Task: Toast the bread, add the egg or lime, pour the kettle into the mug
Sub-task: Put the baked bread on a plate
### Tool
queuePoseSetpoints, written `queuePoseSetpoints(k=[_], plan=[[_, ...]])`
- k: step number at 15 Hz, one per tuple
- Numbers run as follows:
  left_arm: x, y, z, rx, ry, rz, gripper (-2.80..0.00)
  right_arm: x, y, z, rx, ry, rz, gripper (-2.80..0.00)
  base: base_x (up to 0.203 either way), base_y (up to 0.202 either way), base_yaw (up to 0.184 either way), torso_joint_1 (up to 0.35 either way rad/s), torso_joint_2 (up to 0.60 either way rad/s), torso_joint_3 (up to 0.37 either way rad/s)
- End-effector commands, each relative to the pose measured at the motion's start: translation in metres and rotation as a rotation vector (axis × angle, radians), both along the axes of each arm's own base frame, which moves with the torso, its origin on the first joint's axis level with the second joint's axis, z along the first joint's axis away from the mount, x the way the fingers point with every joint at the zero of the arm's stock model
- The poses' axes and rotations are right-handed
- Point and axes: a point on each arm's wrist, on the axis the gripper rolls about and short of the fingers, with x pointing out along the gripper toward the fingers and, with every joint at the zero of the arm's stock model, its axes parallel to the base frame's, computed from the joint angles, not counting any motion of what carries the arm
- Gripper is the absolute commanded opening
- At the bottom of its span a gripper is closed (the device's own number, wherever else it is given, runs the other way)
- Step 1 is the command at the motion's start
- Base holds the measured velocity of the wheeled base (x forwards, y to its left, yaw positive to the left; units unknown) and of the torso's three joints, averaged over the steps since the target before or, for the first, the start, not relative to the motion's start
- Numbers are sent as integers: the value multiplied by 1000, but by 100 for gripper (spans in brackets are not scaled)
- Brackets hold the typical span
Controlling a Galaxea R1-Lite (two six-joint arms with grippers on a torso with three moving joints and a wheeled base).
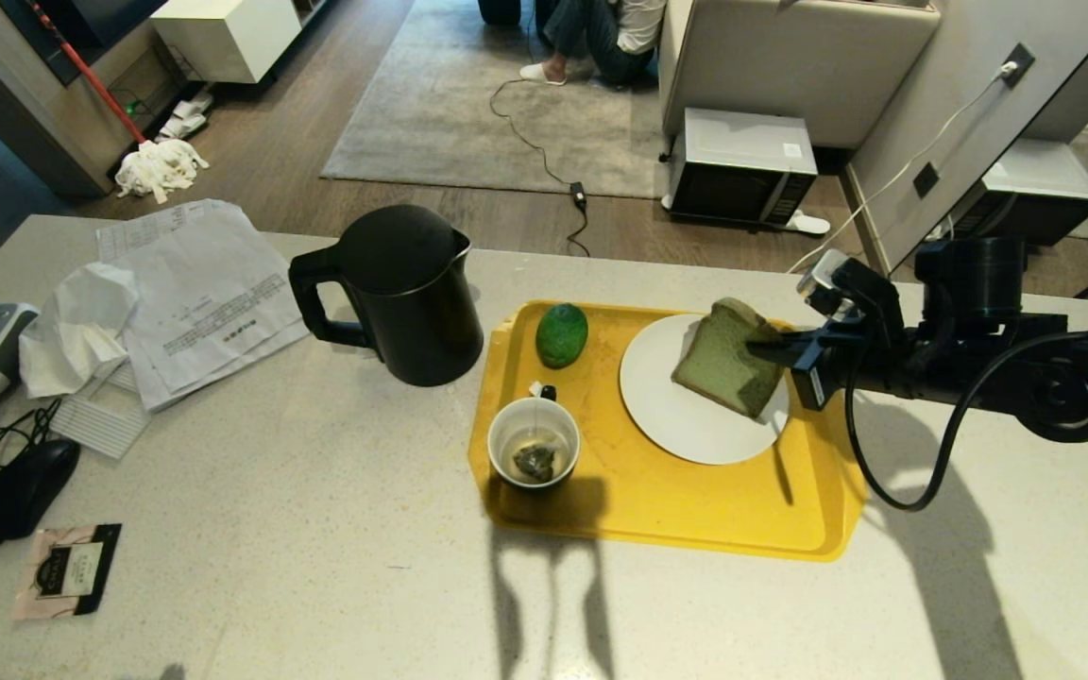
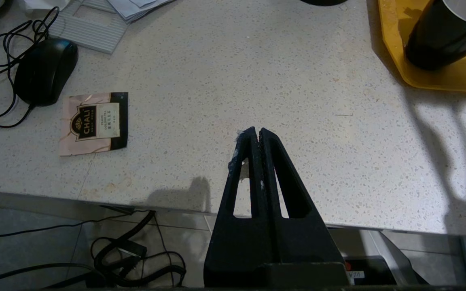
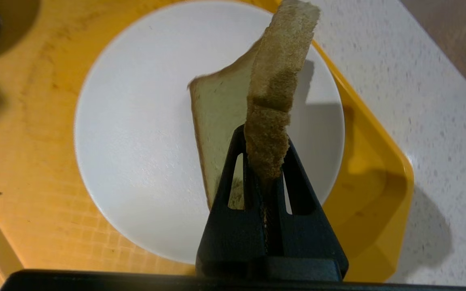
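Bread step: right gripper (image 3: 266,159) jaws pinch the pale green squarish bread slice (image 3: 275,81) edge-on, tilted over the round white plate (image 3: 136,133) beneath; judged next: lower and let go; left gripper (image 2: 257,135) jaws pressed together, idle.

Head camera overlooks the counter; both wrist cameras look down close, sharing the tray (image 1: 657,510).

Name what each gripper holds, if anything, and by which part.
The right gripper pinches the bread by its crust edge, over the plate. The left gripper is shut and holds nothing.
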Motion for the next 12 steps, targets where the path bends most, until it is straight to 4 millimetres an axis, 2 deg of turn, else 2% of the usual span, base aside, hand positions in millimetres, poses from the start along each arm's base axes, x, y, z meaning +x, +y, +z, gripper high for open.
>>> queuePoseSetpoints(k=[1, 3, 6, 12], plan=[[0, 0, 0, 0, 0, 0, -280, 4, 0, -6, -10, 22, -20, -280, 0, 0, 0, 0, 0, 0], [0, 0, 0, 0, -2, 0, -280, 2, 0, 0, -2, 5, -21, -280, 0, 0, 0, 0, 0, 0], [0, 0, 0, 0, 0, 0, -280, -13, -2, 6, 12, 6, -24, -280, 0, 0, 0, 0, 0, 0], [0, 0, 0, 0, -1, 0, -280, -63, -6, 18, 101, 36, 55, -280, 0, 0, 0, 0, 0, 0]])
